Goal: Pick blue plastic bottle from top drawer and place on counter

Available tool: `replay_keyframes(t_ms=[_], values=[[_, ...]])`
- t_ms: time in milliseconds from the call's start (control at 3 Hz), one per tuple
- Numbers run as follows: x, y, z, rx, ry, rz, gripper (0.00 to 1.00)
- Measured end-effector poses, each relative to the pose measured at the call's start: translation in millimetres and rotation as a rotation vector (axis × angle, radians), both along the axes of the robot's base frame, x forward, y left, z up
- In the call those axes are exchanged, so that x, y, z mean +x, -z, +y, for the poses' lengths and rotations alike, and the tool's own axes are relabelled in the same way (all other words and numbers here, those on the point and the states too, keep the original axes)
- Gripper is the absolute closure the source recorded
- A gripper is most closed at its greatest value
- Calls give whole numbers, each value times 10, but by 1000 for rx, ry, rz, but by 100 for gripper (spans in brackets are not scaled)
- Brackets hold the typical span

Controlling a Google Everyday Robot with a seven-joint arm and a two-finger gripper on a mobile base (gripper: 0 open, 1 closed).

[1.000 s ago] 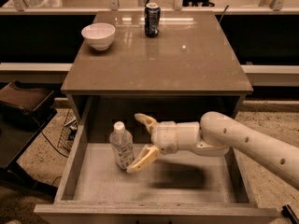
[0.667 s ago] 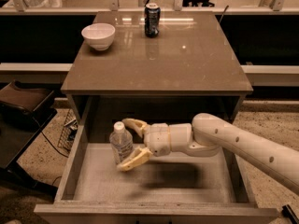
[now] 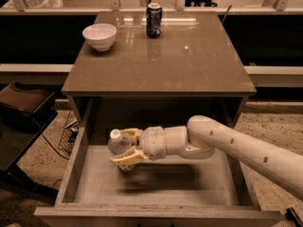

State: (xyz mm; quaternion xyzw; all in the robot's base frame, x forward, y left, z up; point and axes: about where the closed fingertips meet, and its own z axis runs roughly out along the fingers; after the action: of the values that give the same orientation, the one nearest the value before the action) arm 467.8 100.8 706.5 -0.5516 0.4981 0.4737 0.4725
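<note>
Cream, rounded hand (image 3: 118,147) clasping clear, white-capped blue plastic bottle (image 3: 115,139), pale flat-bottomed top drawer (image 3: 203,189) beneath, glossy grey-brown surface (image 3: 189,65) beyond.

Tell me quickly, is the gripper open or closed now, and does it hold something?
The gripper: closed on the blue plastic bottle, it seems, inside the top drawer.

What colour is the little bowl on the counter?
White, seen in the camera view: the small round bowl. The cream pincer is in the wooden drawer.
</note>
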Motion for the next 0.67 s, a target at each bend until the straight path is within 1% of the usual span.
replay_keyframes(t_ms=[333,667], values=[[-11,-5,22,1,-5,0,92],[-19,-12,37,-2,-8,-1,100]])
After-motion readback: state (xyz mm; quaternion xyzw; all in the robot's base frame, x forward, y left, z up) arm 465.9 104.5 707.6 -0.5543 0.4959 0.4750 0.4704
